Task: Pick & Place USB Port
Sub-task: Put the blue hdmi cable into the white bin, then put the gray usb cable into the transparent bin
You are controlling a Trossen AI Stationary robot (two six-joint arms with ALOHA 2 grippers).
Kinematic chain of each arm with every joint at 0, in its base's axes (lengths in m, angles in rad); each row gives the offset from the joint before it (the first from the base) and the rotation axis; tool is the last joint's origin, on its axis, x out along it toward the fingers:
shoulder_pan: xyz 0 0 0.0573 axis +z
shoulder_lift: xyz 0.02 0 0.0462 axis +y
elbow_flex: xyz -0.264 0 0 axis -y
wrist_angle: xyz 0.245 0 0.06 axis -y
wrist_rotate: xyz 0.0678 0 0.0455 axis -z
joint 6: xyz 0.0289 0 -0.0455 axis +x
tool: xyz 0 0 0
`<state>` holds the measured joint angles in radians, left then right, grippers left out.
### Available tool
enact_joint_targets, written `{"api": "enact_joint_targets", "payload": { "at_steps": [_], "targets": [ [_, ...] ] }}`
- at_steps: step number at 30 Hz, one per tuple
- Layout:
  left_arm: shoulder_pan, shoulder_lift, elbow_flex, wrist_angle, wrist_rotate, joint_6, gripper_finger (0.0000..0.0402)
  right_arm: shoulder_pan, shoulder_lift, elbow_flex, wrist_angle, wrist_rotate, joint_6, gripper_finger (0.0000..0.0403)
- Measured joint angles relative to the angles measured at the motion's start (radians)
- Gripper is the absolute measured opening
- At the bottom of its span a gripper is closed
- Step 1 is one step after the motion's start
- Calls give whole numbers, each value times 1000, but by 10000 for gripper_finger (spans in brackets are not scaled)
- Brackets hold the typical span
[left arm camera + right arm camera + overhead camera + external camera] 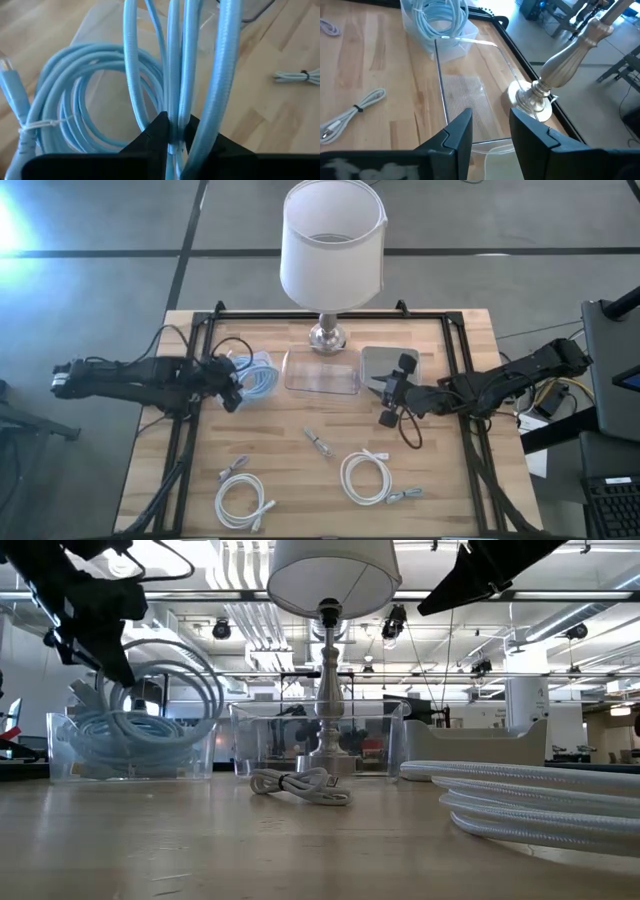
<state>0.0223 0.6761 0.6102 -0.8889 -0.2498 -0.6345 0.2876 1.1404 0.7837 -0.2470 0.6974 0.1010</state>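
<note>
- Wooden worktop [300, 480], framed by a black rail, carries a lamp [330, 250] at its far edge and 3 trays in a row before it.
- Left end effector [172, 131] is clenched on strands of the blue cable [90, 100]; its coil hangs straight below into the left clear tray [258, 373].
- Blue strands run lengthwise away from the fingers, so I judge release over this tray comes next.
- Right end effector [491, 127] hovers parted and empty over the grey tray, beside the empty middle clear tray [320, 370].
- White cables [370, 478] lie loose, well apart, nearer the front edge.
</note>
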Motion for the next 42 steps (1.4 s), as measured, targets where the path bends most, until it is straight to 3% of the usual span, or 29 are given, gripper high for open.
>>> {"api": "enact_joint_targets", "payload": {
  "at_steps": [10, 18, 25, 31, 34, 42],
  "targets": [
    [2, 28, -11, -70, -63, -5, 107, 0, 0, 1, 7, 0, 0, 123],
    [2, 77, 8, -76, -186, 93, 157, 0, 0, 2, 57, 0, -8, 123],
    [2, 102, 111, -237, -243, 111, 194, 0, 0, 3, 58, 0, -26, 123],
    [2, 107, 220, -297, -247, 122, 198, 0, 0, 3, 59, -3, 0, 123],
    [-2, 107, 243, -222, -248, 189, 198, 0, 0, 2, 59, -2, 1, 123],
    [-55, 190, 186, 204, -71, 486, 197, 0, 1, 0, 59, -2, 25, 123]
  ]
}}
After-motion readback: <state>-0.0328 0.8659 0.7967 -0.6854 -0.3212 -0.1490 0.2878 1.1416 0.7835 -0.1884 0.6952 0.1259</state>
